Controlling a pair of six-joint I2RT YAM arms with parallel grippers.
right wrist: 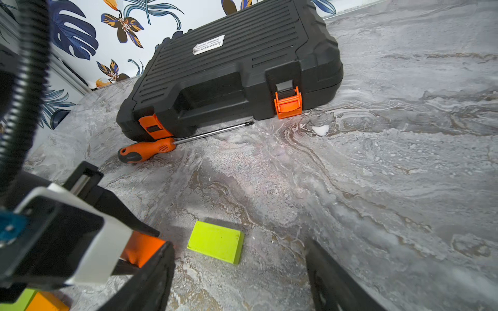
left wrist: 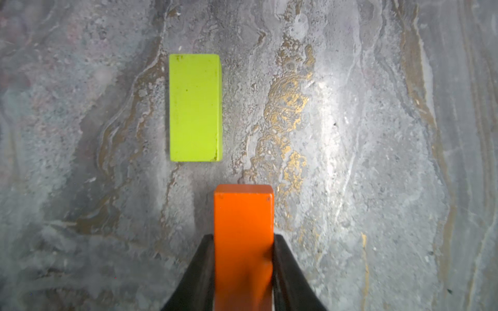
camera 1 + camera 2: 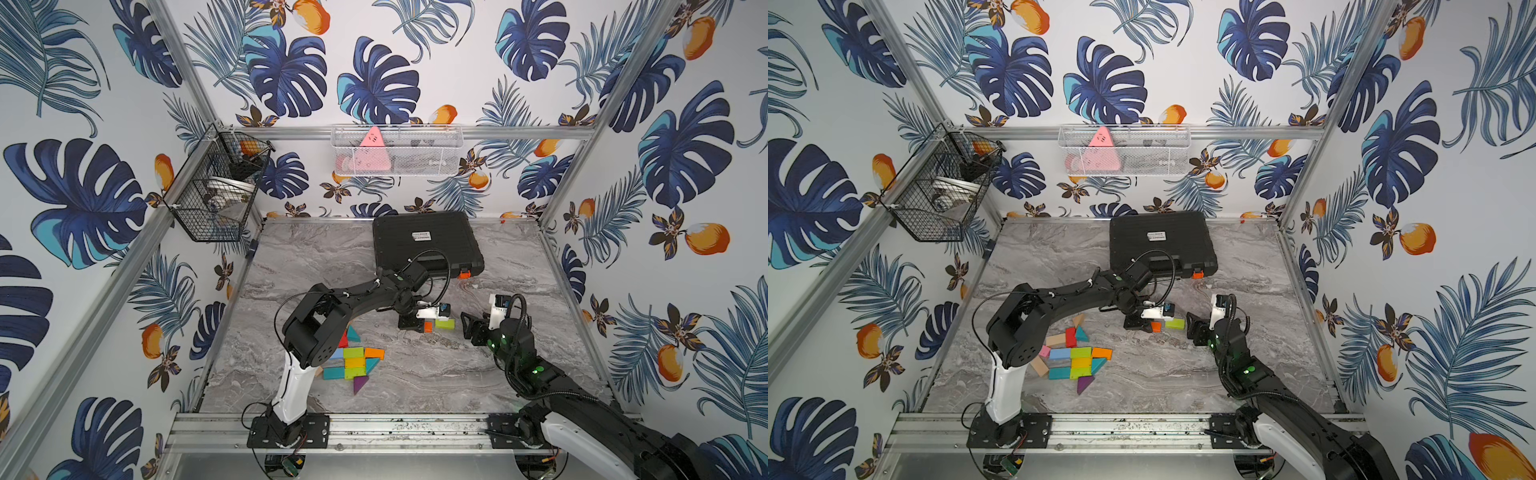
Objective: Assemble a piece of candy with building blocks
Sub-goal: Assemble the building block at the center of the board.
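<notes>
My left gripper (image 2: 244, 237) is shut on an orange block (image 2: 244, 215), held flat just above the marble table; the block also shows in both top views (image 3: 428, 326) (image 3: 1155, 326). A lime-green rectangular block (image 2: 194, 107) (image 3: 444, 323) lies flat on the table right beside it. My right gripper (image 1: 238, 243) (image 3: 471, 328) hovers open to the right of the green block (image 1: 215, 241), holding nothing. Several building blocks (image 3: 357, 361) (image 3: 1079, 361) lie grouped near the left arm's base, partly hidden by the arm.
A shut black tool case (image 3: 424, 245) (image 1: 234, 67) lies at the back of the table. An orange-handled screwdriver (image 1: 151, 149) rests against its front. A black wire basket (image 3: 216, 187) and a white mesh basket (image 3: 395, 151) hang on the walls.
</notes>
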